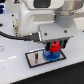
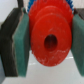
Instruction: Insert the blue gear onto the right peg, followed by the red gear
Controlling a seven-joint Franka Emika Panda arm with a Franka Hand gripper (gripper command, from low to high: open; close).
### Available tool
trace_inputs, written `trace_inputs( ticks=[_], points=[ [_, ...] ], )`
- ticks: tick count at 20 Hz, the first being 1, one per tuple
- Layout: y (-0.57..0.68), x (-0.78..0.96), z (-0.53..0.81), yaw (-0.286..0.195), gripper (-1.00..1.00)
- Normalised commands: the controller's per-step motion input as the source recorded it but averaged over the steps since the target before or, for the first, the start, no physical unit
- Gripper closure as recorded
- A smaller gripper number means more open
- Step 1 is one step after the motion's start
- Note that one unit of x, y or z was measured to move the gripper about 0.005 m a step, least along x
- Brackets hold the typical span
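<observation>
In the exterior view my gripper (image 1: 55,47) hangs low over the black-framed pale plate (image 1: 35,57). The red gear (image 1: 56,47) sits between its fingers, directly above the blue gear (image 1: 50,55), which lies on the plate. In the wrist view the red gear (image 2: 50,39) fills the middle, its hub hole facing the camera, squeezed between two green pads (image 2: 21,45). A sliver of the blue gear (image 2: 33,6) shows behind its rim. The right peg is hidden by the gears and the gripper.
A black cable (image 1: 12,36) runs from the exterior view's left to the wrist. The white table (image 1: 15,70) surrounds the plate. The arm's white body (image 1: 37,17) fills the upper part of the exterior view.
</observation>
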Motion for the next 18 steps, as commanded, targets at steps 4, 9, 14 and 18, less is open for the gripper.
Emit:
trace_inputs(
  ticks=[4,9,14,18],
  points=[
    [-0.04,0.09,-0.19,0.000,1.00],
    [0.00,0.05,-0.04,0.000,1.00],
    [0.16,0.13,0.20,0.000,1.00],
    [0.01,0.02,0.23,0.000,1.00]
  ],
)
